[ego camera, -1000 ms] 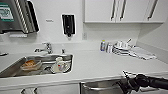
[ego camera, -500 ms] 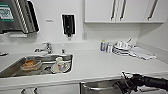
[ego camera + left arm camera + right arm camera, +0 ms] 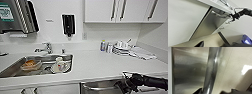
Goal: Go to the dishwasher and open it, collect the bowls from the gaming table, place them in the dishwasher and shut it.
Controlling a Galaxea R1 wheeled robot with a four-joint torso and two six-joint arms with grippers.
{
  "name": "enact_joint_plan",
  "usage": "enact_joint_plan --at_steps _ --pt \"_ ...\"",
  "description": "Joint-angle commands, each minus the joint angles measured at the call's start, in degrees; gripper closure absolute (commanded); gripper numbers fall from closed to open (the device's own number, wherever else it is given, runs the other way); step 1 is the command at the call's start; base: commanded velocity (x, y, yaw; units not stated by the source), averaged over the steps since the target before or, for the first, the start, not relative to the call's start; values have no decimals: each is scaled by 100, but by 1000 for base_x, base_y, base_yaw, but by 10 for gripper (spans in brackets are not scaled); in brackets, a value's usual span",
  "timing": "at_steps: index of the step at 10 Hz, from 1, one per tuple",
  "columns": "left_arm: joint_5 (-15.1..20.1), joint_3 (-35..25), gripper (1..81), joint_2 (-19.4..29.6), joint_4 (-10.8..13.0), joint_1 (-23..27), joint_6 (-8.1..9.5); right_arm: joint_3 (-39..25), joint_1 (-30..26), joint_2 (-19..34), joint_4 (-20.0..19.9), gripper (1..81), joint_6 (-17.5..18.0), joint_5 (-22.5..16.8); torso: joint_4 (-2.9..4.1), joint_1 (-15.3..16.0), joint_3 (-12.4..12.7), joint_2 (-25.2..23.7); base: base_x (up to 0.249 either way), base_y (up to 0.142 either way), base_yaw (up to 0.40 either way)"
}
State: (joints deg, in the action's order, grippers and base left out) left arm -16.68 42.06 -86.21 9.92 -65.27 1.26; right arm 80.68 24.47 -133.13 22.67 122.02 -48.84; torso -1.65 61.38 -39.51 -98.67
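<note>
The dishwasher (image 3: pixel 100 88), a brushed-steel front under the white counter, shows at the bottom of the head view and large in the left wrist view (image 3: pixel 209 26). My right gripper (image 3: pixel 123 86) reaches in from the right to the steel bar handle (image 3: pixel 220 14). Seen from the left wrist, the right gripper (image 3: pixel 233 16) sits at the handle's end. In the right wrist view the handle (image 3: pixel 211 69) runs between the open right gripper (image 3: pixel 211 92). My left gripper (image 3: pixel 213 45) hangs open and low beside the cabinets. The bowls and the gaming table are out of view.
A steel sink (image 3: pixel 15 68) with dishes and a tap (image 3: pixel 47 47) lies at the left of the counter. White cups, plates and a small bottle (image 3: pixel 103 45) stand at the back right. Wall cabinets (image 3: pixel 117 11) hang above. White cabinet fronts (image 3: pixel 183 21) flank the dishwasher.
My right arm has sunk slightly at the dishwasher's handle. Everything on the counter stays where it was.
</note>
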Motion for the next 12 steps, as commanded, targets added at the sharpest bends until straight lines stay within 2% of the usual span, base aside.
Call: enact_joint_plan --at_steps 1,4,5,8,12 --pt "77 -145 10 297 150 370 -64 -167 -648 126 114 10 347 -794 0 0 0 0 0 0 0" --pt "68 -101 10 270 141 370 -73 -361 -403 170 579 10 1033 -803 0 0 0 0 0 0 0" --pt "68 -83 10 262 141 370 -73 -378 -341 153 720 10 1140 -821 0 0 0 0 0 0 0" --pt "77 -57 10 200 141 370 -73 -370 -218 179 730 10 1211 -996 0 0 0 0 0 0 0" --pt "77 -31 10 165 141 370 -82 -352 -209 100 730 10 1202 -1654 0 0 0 0 0 0 0"
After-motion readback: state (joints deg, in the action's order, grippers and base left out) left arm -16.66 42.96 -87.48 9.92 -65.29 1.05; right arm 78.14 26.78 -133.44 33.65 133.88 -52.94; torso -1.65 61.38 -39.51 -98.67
